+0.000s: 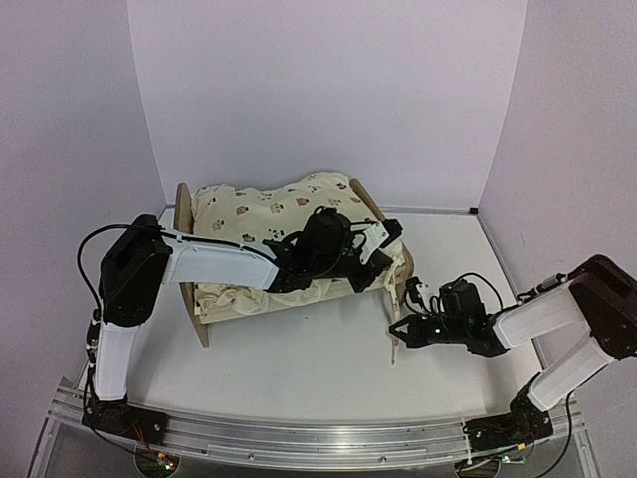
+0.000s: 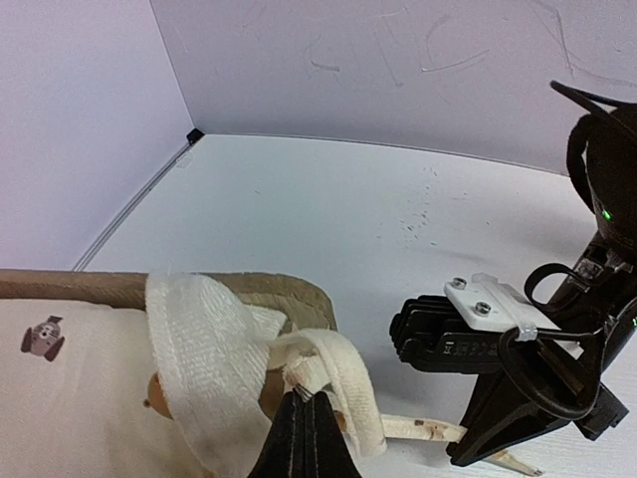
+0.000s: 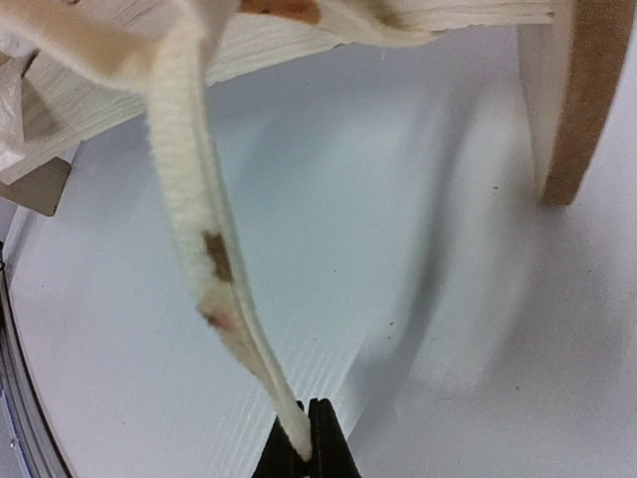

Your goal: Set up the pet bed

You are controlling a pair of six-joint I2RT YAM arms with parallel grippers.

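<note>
Pet bed (image 1: 183,211) (mostly under quilt (image 1: 261,207))

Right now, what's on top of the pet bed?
A cream animal-print quilt covers the pet bed, with one edge strip trailing off its right end. Whatever lies under the quilt is hidden.

One pet bed (image 1: 183,214) stands on the one worktop (image 1: 318,373). It has two rounded end boards (image 1: 364,199), one just beside both end effectors (image 1: 397,331) and one far off at the bed's left end. One cream animal-print quilt (image 1: 261,207) lies on the bed, its ruffled edge at the tips of both end effectors. Two arms (image 1: 219,261), two end effectors, each pinched closed on that single quilt
</note>
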